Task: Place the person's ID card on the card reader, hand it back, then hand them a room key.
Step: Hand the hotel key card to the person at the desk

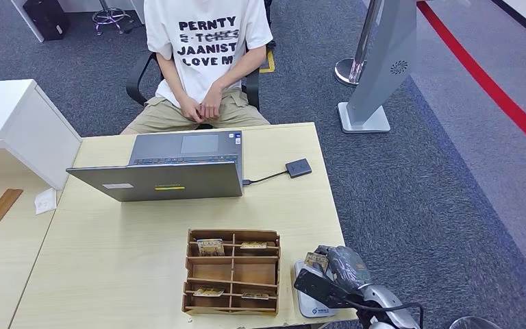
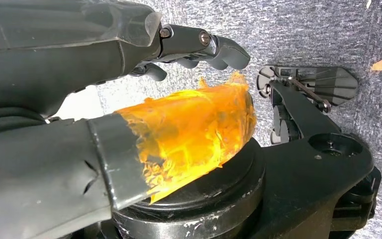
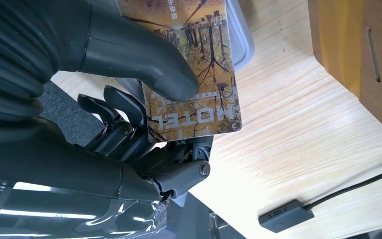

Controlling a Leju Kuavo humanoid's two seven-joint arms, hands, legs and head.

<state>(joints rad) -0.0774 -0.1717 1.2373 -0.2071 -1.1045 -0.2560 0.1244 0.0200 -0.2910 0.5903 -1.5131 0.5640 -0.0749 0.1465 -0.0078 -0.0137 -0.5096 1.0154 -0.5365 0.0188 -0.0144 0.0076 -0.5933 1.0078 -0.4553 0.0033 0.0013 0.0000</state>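
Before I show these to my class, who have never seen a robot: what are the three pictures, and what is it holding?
They come from a humanoid robot's cameras. One looks down from its head at a wooden table, with a person seated opposite. On the table lie a laptop, a small black adapter box on a cable, and a wooden tray of cards. The other two sit at the wrists. The right robot hand pinches a card printed HOTEL above the table's near corner. The left robot hand, its thumb wrapped in orange tape, hangs empty over grey carpet.
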